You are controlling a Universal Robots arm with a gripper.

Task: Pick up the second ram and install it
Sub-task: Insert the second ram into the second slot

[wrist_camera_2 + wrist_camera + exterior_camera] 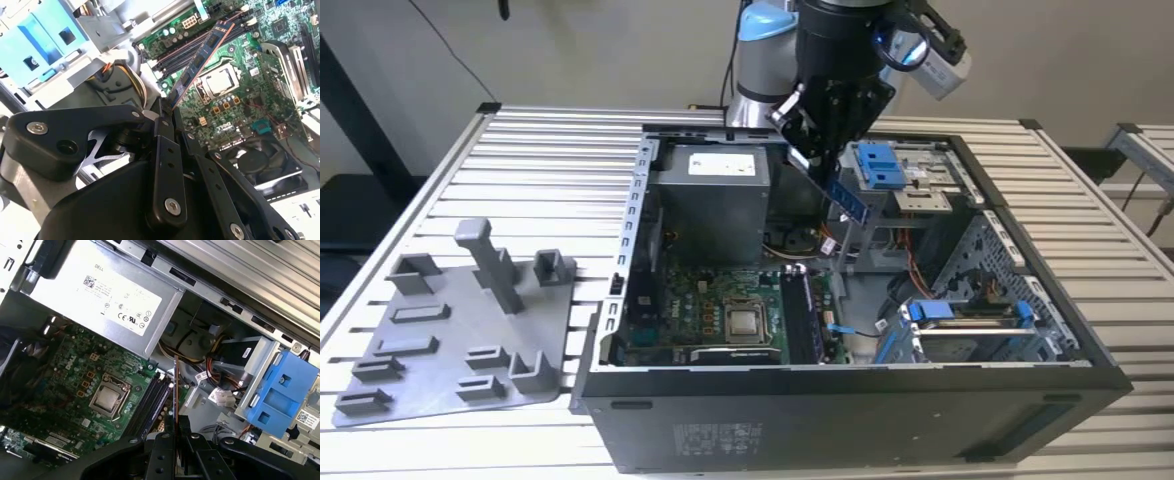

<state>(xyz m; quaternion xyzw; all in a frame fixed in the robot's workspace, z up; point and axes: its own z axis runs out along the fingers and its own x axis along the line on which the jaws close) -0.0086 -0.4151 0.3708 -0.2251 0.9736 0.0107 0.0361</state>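
Upper centre of the exterior view: your end effector (pixel 818 160) clamps the second ram (pixel 851 200) by one end, tilted above the memory slots (pixel 152 402), apparently for alignment.

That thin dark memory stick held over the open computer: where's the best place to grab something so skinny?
By its two broad flat faces, coming from above, as the pincer holds the thin, flat, dark rectangular memory board now. It is a slim blade with very narrow edges, so squeezing the faces probably steadies it and leaves most of its length free.
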